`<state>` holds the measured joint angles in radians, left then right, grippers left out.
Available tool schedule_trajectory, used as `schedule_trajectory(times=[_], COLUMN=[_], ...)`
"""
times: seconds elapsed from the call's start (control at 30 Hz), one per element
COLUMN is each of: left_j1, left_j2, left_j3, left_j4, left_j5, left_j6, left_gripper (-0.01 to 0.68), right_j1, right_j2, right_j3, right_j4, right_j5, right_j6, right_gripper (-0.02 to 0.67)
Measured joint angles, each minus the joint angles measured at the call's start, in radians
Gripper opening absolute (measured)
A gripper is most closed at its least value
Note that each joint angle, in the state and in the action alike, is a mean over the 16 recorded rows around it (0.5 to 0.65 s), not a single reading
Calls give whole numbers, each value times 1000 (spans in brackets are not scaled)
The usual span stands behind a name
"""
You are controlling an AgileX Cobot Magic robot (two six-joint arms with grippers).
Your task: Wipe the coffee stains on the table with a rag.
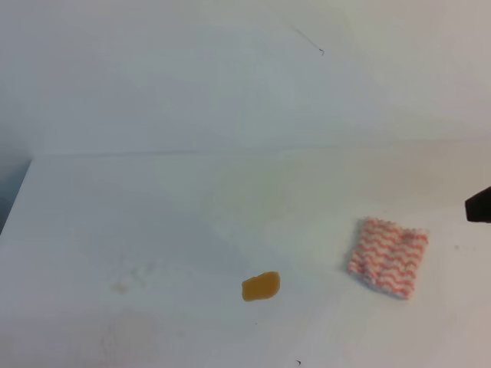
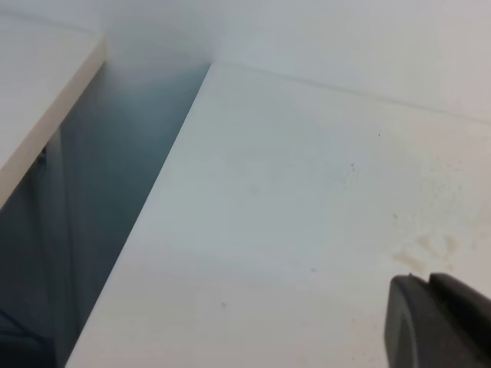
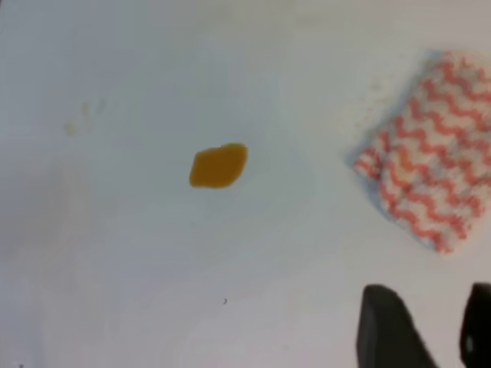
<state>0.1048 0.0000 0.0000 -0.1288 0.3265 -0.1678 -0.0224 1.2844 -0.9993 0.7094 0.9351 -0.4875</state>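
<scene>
R gripper (image 3: 430, 330) fingers apart w/ a gap, holding nothing, hovering just short of the rag (image 3: 431, 150). L gripper (image 2: 437, 322) only partly seen, can't tell its state; it's near the table's (image 2: 291, 199) left edge. Rag lies flat toward the right edge. Stain (image 1: 261, 286) sits mid-table nr the front edge, apart from rag.

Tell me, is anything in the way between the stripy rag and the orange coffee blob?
No, nothing visible sits between them. The rag lies flat to the right of the coffee stain, with only bare white table in the gap. The right tool is open near the rag, not touching it, and nothing lies between those two either.
</scene>
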Motion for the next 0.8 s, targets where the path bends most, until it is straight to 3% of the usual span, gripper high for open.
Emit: schedule_trajectory(times=[0.3,0.57,0.8], left_j1=[0,0,0], left_j2=[0,0,0], left_j3=[0,0,0], left_j4=[0,0,0], left_j5=[0,0,0], left_j6=[0,0,0], left_gripper=[1,1,1], right_j1=[173,323,384], right_j2=[222,445,613], right_j3=[-99,-226,-300], right_j4=[-155,-414,-578], right_j5=[-94,-147,-177], right_j6=[58,233,352], right_gripper=[314,332,330])
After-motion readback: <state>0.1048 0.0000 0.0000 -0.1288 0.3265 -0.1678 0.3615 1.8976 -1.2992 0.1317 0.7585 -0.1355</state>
